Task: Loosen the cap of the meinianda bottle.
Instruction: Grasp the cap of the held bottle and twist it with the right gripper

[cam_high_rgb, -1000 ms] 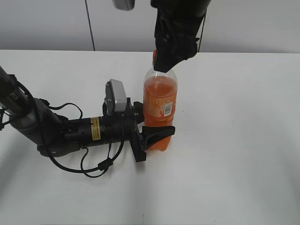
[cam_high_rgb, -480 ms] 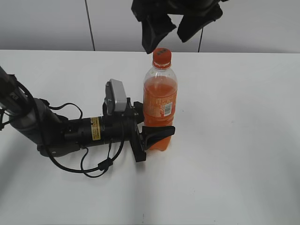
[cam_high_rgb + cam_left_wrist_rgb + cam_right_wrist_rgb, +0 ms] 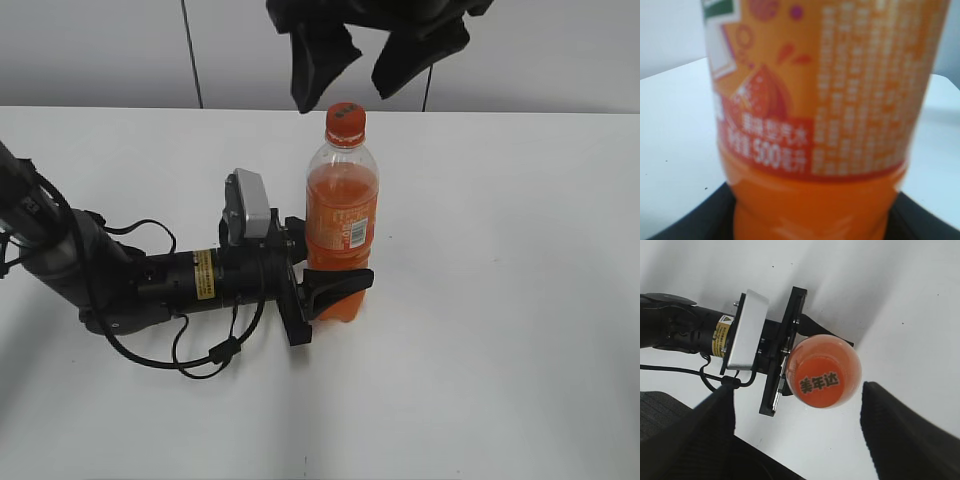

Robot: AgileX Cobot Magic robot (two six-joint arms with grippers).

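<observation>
Bottle [image 3: 341,225]: upright on the table [image 3: 500,300], full, likely heavy; smooth, slightly yielding plastic.
Left gripper [image 3: 322,285]: clamped round its lower body.
Right gripper [image 3: 350,62]: jaws apart, above the cap [image 3: 345,122].
Grip point: cap's rim.

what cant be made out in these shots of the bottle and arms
- Exterior view: the right gripper is cut off above its fingers by the top edge.
- Left wrist view: the meinianda bottle fills the frame; label small print is blurred, and the cap is out of frame.
- Right wrist view: the cap hides the bottle's body.
</observation>
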